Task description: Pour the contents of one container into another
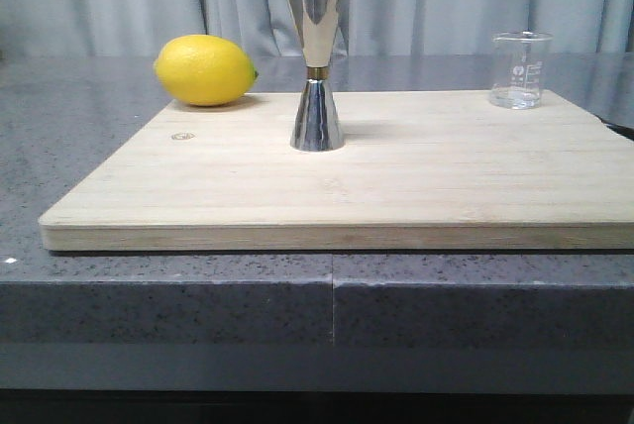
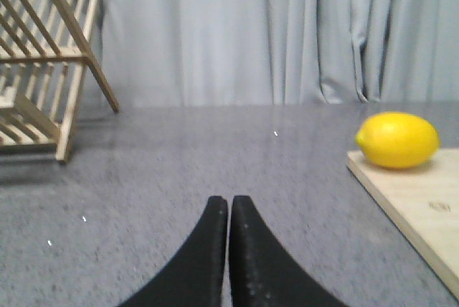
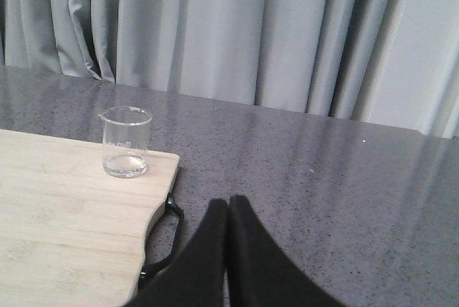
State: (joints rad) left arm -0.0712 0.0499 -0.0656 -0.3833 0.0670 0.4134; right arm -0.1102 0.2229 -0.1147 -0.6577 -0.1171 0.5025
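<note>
Jaws pressed together on both grippers, left [image 2: 228,210] and right [image 3: 228,210], nothing held, each poised over bare grey counter [image 1: 198,295] off the sides of the wooden board [image 1: 396,186]. Glass beaker [image 1: 520,69] upright at the board's far right corner. Steel jigger [image 1: 317,62] upright near the board's middle, well apart from the beaker. Lemon [image 1: 205,69] at the far left corner. Wooden rack [image 2: 43,56] farther left.

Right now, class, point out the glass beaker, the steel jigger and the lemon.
glass beaker [image 1: 519,70]: front view, on its clear wall by the printed marks.
steel jigger [image 1: 317,119]: front view, on its lower cone, under the gold band.
lemon [image 1: 204,69]: front view, on the middle of its yellow skin.
</note>
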